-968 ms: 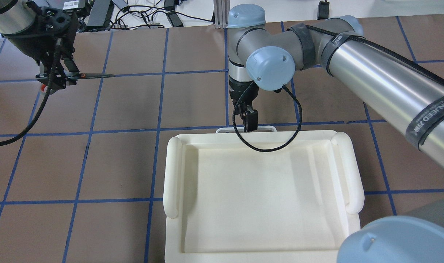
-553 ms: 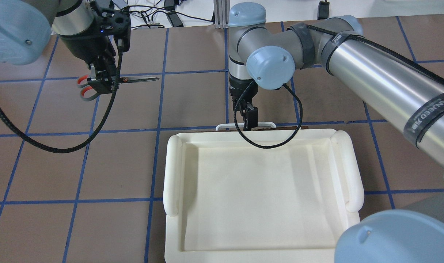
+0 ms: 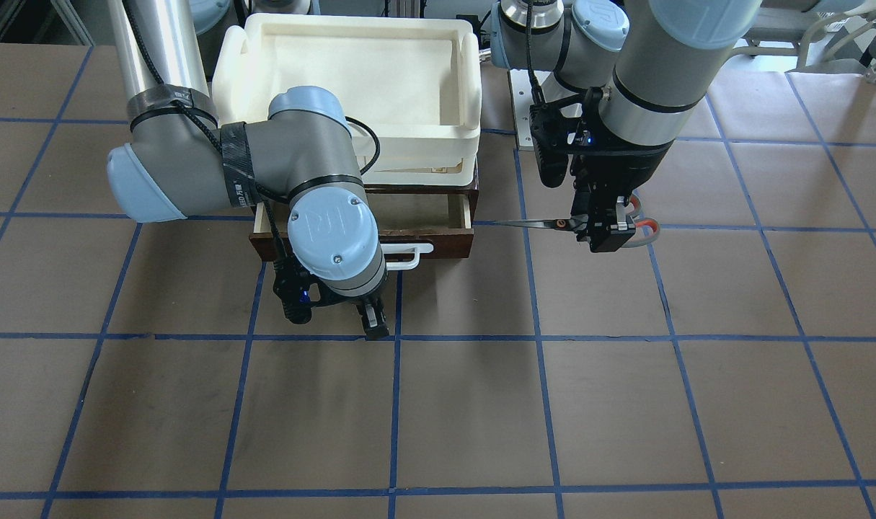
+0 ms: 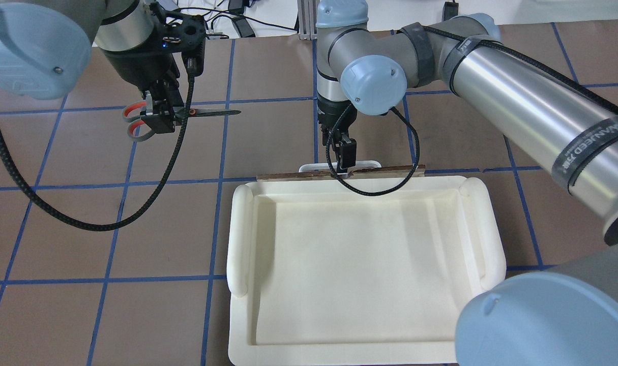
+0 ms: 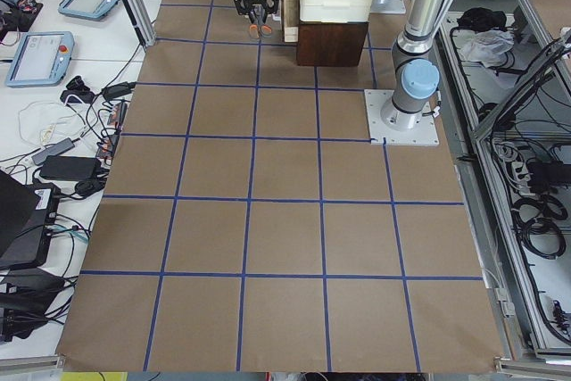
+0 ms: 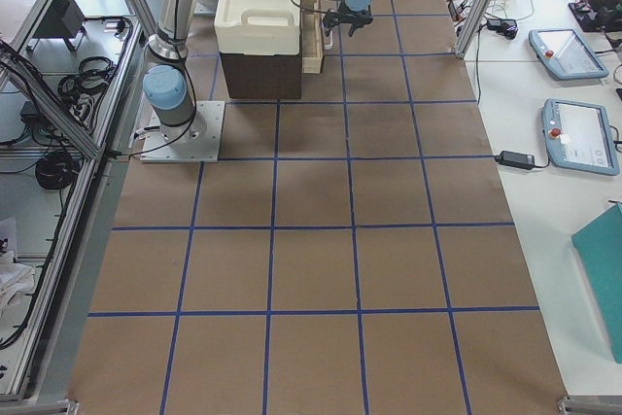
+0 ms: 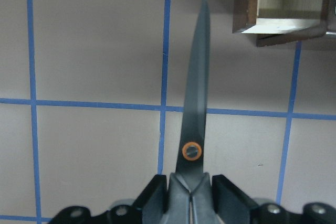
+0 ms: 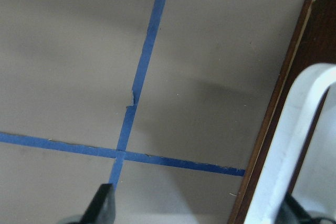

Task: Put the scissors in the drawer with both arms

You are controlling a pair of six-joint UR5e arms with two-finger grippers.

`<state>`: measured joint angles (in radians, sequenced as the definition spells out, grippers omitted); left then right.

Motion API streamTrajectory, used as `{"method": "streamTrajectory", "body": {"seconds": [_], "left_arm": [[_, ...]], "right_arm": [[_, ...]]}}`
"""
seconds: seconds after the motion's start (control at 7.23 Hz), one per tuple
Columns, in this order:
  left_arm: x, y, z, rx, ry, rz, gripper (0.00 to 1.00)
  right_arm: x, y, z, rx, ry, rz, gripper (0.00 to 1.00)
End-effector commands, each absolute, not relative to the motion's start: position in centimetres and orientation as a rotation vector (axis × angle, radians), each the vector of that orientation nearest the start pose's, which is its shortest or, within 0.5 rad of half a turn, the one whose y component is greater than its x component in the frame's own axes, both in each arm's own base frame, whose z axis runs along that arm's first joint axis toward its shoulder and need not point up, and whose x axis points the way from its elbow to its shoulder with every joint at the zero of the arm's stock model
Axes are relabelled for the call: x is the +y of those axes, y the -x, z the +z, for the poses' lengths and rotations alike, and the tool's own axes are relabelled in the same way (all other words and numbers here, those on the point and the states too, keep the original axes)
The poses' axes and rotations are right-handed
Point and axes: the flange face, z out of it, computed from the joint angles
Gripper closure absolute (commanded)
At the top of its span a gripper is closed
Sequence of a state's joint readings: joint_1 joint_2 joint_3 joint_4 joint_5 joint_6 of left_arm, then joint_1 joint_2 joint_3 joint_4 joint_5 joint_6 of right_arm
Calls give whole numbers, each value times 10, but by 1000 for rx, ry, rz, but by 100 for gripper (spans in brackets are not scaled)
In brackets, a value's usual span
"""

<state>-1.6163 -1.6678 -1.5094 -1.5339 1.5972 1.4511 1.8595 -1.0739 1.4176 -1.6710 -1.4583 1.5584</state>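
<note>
My left gripper (image 4: 158, 116) is shut on the scissors (image 4: 207, 112) near their pivot and holds them level above the table. The blades point at the drawer, and the orange-red loops (image 4: 135, 122) stick out behind. In the left wrist view the blades (image 7: 197, 87) aim toward the drawer's corner (image 7: 283, 3). The dark brown drawer (image 3: 438, 241) stands partly pulled out and its pale inside (image 3: 416, 213) shows. My right gripper (image 4: 345, 155) is open at the white bar handle (image 3: 409, 254). In the right wrist view that handle (image 8: 294, 145) lies beside one of the fingers (image 8: 102, 205).
A cream-white plastic tray (image 4: 240, 239) sits on top of the brown cabinet and covers most of the drawer from above. The right arm's forearm crosses over the table's right half. The brown table with blue tape lines stretches around the cabinet.
My left gripper has carried the scissors to the right, toward the drawer. The drawer has slid out, its brown front edge now showing past the tray, with my right gripper at its handle.
</note>
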Motion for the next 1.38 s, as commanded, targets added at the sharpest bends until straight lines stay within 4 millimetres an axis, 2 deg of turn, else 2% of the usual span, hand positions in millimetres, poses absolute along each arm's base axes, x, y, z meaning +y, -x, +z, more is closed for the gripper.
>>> {"method": "streamTrajectory", "body": {"seconds": [0.0, 0.41, 0.69, 0.83, 1.24], "left_arm": [[-526, 153, 471, 2335, -2065, 18, 88], [-526, 152, 473, 2334, -2054, 10, 88], [-526, 153, 473, 2356, -2033, 3, 88], [-526, 153, 473, 2411, -1967, 2, 88], [-526, 152, 473, 2414, -1962, 0, 88]], "right_arm": [[-580, -321, 283, 2613, -1916, 384, 0], [-596, -322, 281, 2599, -1909, 359, 0], [-601, -318, 284, 2601, -1892, 353, 0], [-604, -316, 286, 2597, -1888, 350, 0], [-608, -316, 289, 2625, -1835, 342, 0]]}}
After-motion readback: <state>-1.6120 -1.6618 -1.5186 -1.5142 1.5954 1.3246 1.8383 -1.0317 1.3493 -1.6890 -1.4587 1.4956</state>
